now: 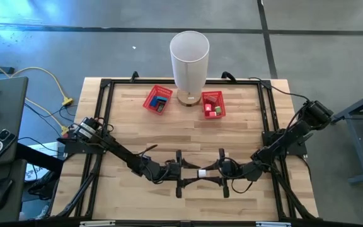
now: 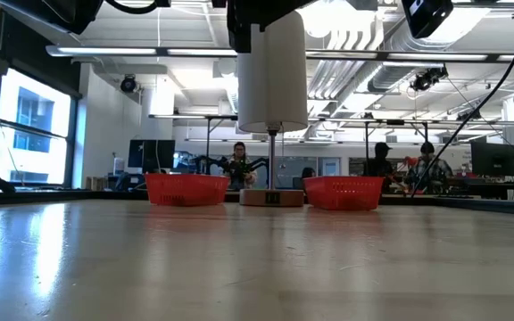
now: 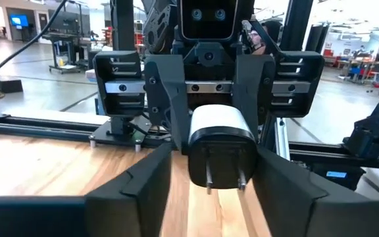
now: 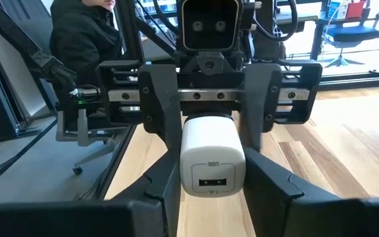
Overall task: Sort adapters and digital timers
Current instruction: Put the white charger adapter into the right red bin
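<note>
A white adapter (image 1: 202, 171) with a black pronged face hangs in the air over the table's near middle, between my two grippers, which point at each other. My left gripper (image 1: 183, 171) comes from the left and my right gripper (image 1: 221, 171) from the right. The left wrist view shows the prongs (image 3: 224, 179) facing the left arm. In the right wrist view the adapter's port end (image 4: 212, 182) faces the right arm. My right gripper's fingers close around one end of the adapter. My left gripper (image 3: 214, 148) opens its two fingers around the adapter's black pronged end (image 3: 221, 141), level, from the table's left side. The adapter is lifted clear of the table and lies level. My right gripper (image 4: 212, 158) pinches the white port end (image 4: 210, 141) between its two fingers, level, from the table's right side. Its fingers lie along the adapter's sides.
Two red baskets stand near the far edge: the left one (image 1: 158, 99) holds blue and dark items, the right one (image 1: 212, 104) white and green ones. A tall white cylinder on a round base (image 1: 189, 60) stands between them. A person in a dark jacket (image 4: 84, 33) is beyond the table.
</note>
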`<state>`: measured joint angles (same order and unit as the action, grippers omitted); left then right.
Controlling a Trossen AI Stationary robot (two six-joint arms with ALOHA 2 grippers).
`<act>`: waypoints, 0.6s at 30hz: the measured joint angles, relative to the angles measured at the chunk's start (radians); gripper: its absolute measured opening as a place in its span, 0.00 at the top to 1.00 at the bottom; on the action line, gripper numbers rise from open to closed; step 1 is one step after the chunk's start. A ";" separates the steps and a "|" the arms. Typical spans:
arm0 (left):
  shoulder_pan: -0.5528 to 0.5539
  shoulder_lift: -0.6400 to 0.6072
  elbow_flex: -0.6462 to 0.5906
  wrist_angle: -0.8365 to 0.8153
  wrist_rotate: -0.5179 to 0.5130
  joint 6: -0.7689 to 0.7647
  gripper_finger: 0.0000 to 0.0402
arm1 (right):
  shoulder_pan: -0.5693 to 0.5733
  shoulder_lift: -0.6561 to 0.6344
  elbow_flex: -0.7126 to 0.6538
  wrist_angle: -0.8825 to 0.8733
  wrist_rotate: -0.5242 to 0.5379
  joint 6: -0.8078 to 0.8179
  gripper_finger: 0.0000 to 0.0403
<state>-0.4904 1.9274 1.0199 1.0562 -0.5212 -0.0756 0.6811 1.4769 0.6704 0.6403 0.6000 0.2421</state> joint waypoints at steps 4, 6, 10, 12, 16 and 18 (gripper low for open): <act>-0.009 0.000 0.000 0.000 -0.008 0.012 0.40 | 0.000 0.000 0.000 -0.001 -0.007 0.000 0.70; -0.011 0.000 0.000 0.003 -0.017 0.027 0.32 | 0.001 0.000 0.000 -0.006 -0.013 0.000 0.70; -0.022 0.000 0.000 0.002 -0.061 0.050 0.21 | 0.012 0.000 0.000 -0.014 -0.040 0.003 0.70; -0.032 -0.004 0.000 -0.004 -0.085 0.043 0.17 | 0.022 0.000 0.000 -0.040 -0.033 0.029 0.70; -0.046 -0.022 0.000 0.002 -0.115 0.045 0.14 | 0.051 0.002 0.000 -0.139 0.020 0.094 0.70; -0.050 -0.029 0.000 0.000 -0.127 0.045 0.14 | 0.062 0.002 0.000 -0.184 0.046 0.136 0.70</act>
<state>-0.5400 1.8984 1.0199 1.0564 -0.6478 -0.0303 0.7432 1.4784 0.6704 0.4565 0.6458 0.3778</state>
